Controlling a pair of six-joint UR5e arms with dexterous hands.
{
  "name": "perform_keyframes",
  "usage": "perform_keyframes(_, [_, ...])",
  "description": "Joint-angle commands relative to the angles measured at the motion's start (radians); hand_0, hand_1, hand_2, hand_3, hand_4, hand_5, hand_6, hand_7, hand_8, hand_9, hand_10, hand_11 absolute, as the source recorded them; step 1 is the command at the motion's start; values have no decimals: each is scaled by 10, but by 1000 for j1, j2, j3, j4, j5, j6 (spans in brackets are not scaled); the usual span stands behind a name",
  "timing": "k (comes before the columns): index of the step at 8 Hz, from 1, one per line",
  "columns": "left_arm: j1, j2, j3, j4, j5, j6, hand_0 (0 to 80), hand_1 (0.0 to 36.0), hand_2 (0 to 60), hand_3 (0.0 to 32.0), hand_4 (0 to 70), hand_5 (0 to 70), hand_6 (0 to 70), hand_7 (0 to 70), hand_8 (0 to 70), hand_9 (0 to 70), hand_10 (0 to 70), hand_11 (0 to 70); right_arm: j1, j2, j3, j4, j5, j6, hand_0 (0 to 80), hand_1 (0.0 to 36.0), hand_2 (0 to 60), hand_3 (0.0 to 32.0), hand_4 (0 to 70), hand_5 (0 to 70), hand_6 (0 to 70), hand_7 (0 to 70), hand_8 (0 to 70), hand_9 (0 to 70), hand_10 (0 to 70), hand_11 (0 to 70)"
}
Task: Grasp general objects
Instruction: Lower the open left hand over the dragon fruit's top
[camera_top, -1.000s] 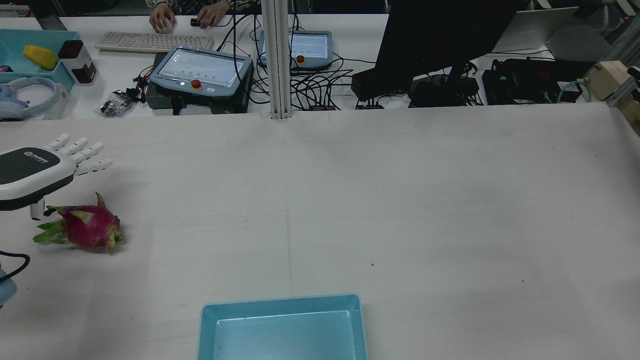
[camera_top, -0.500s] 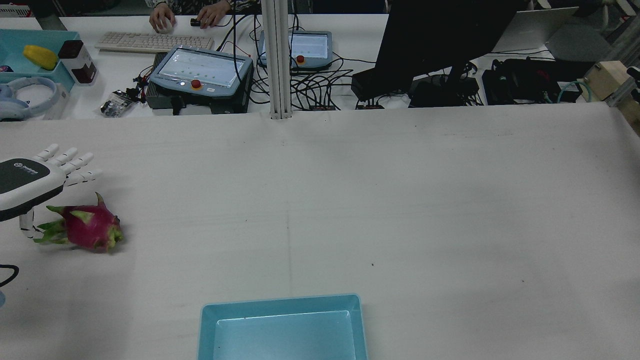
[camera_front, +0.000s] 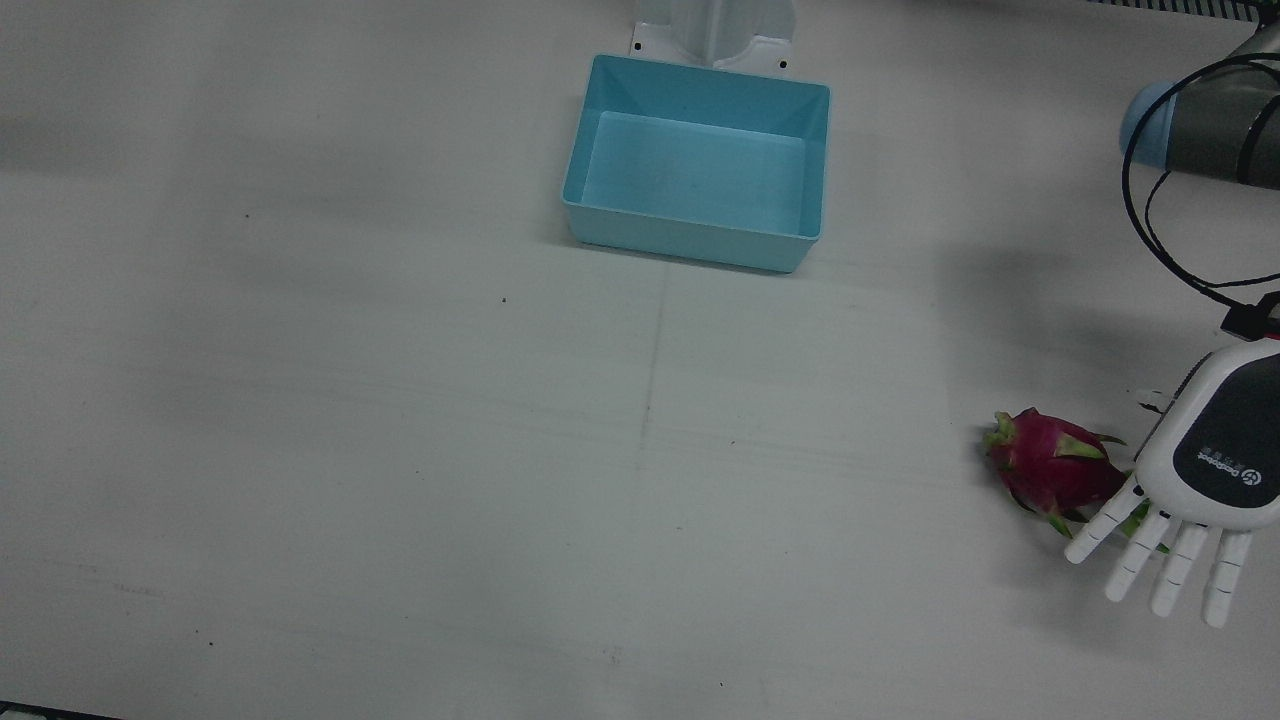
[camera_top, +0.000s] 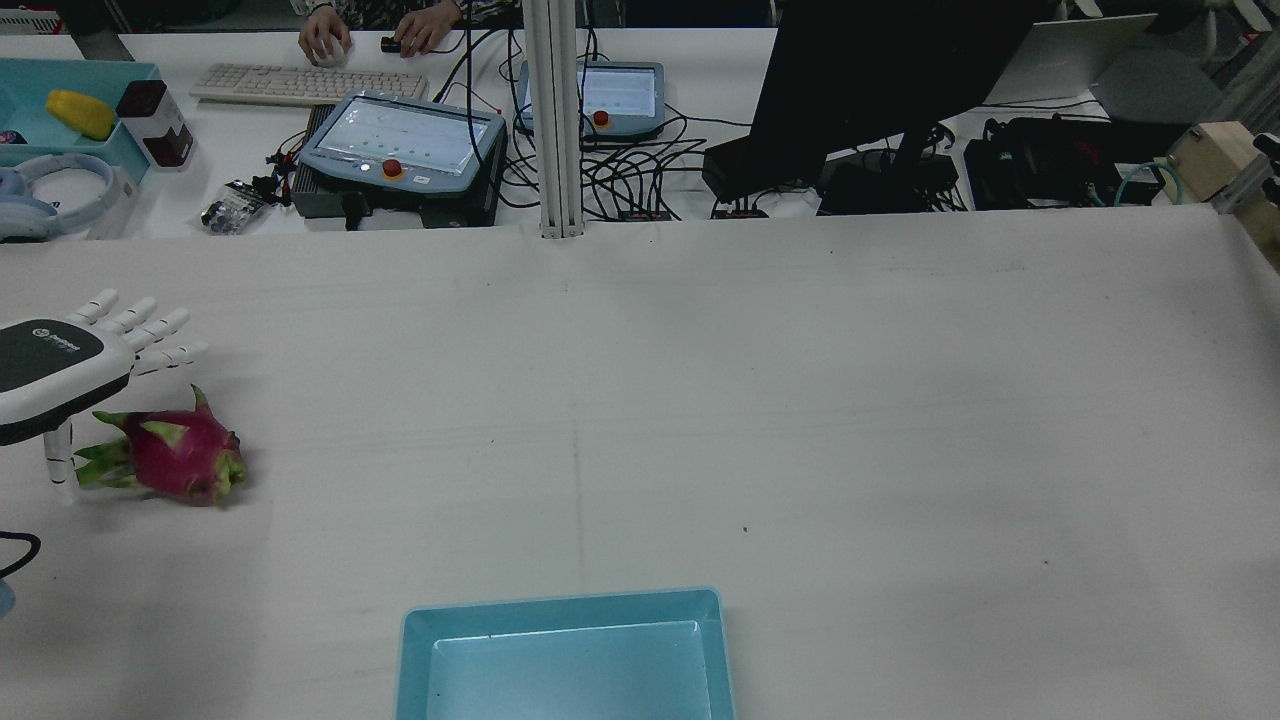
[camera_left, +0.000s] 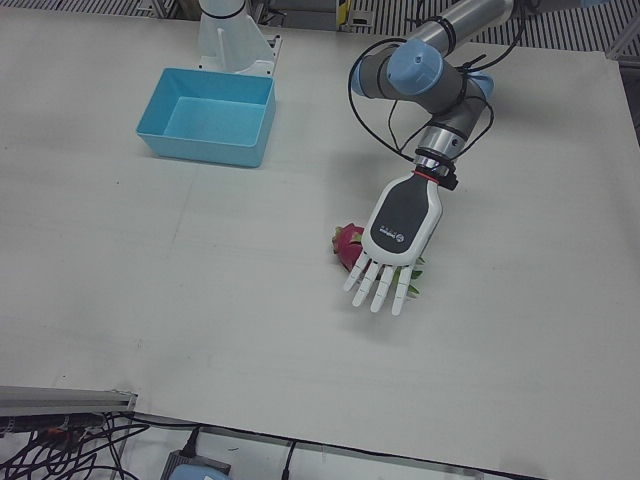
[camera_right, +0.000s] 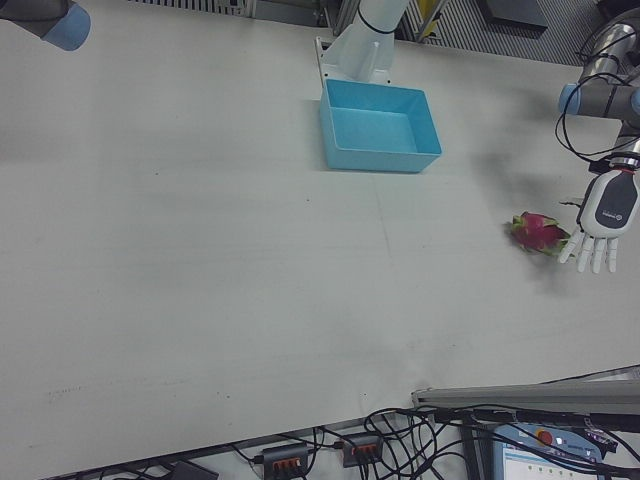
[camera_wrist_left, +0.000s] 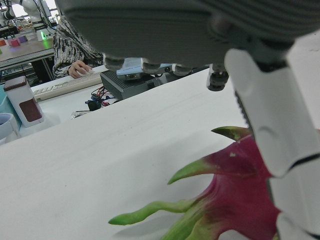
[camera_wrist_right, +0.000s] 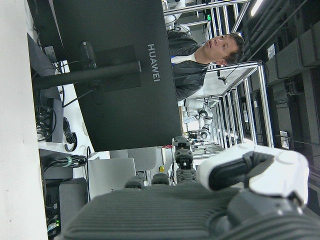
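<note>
A magenta dragon fruit (camera_front: 1050, 468) with green scales lies on the white table near its left side, also visible in the rear view (camera_top: 175, 458) and the left-front view (camera_left: 348, 243). My left hand (camera_top: 55, 365) hovers palm down over the fruit's leafy end, open, fingers straight and spread (camera_front: 1160, 560). Its thumb (camera_top: 60, 462) reaches down beside the leaves; contact is unclear. The left hand view shows the fruit (camera_wrist_left: 235, 200) close under the palm. My right hand (camera_wrist_right: 200, 210) shows only in its own view, raised off the table and holding nothing.
A light blue bin (camera_front: 600, 215) stands empty at the robot's edge of the table, middle (camera_top: 410, 650). Beyond the far edge are a white post (camera_top: 553, 120), teach pendants (camera_top: 400, 145), a monitor (camera_top: 880, 70), cables and a person's hands at a keyboard (camera_top: 300, 85).
My left hand has drawn back and come down over the fruit's leafy end, and its thumb now hangs lower beside the leaves. The fruit has not moved.
</note>
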Motion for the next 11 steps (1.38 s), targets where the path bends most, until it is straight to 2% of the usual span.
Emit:
perform_keyframes(1, [1, -7, 40, -37, -12, 0, 470, 214, 307, 122, 0, 0, 0, 0, 0, 0, 0, 0, 0, 0, 1, 0, 0, 0, 0, 0, 0, 0, 0, 0, 0, 0, 0, 0, 0, 0])
perform_keyframes(2, [12, -7, 63, -58, -29, -2, 470, 229, 367, 122, 0, 0, 0, 0, 0, 0, 0, 0, 0, 0, 1, 0, 0, 0, 0, 0, 0, 0, 0, 0, 0, 0, 0, 0, 0, 0])
perform_keyframes(4, [69, -6, 66, -56, -73, -3, 472, 242, 406, 118, 0, 0, 0, 0, 0, 0, 0, 0, 0, 0, 1, 0, -2, 0, 0, 0, 0, 0, 0, 0, 0, 0, 0, 0, 0, 0])
perform_keyframes(7, [77, -7, 62, -37, -72, -9, 470, 246, 428, 116, 0, 0, 0, 0, 0, 0, 0, 0, 0, 0, 1, 0, 0, 0, 0, 0, 0, 0, 0, 0, 0, 0, 0, 0, 0, 0])
perform_keyframes(8, [78, -12, 62, -27, -72, -11, 469, 242, 421, 116, 0, 0, 0, 0, 0, 0, 0, 0, 0, 0, 1, 0, 0, 0, 0, 0, 0, 0, 0, 0, 0, 0, 0, 0, 0, 0])
perform_keyframes(9, [80, -14, 62, -26, -72, -11, 469, 230, 371, 118, 0, 0, 0, 0, 0, 0, 0, 0, 0, 0, -1, 0, -2, 0, 0, 0, 0, 0, 0, 0, 0, 0, 0, 0, 0, 0])
perform_keyframes(10, [80, -14, 63, -25, -72, -9, 465, 199, 271, 126, 0, 0, 0, 0, 0, 0, 0, 0, 0, 0, 1, 0, 0, 0, 0, 0, 0, 0, 0, 0, 0, 0, 0, 0, 0, 0])
perform_keyframes(11, [87, -17, 63, -23, -73, -11, 467, 195, 252, 126, 0, 0, 0, 0, 0, 0, 0, 0, 0, 0, -1, 0, 0, 0, 0, 0, 0, 0, 0, 0, 0, 0, 0, 0, 0, 0])
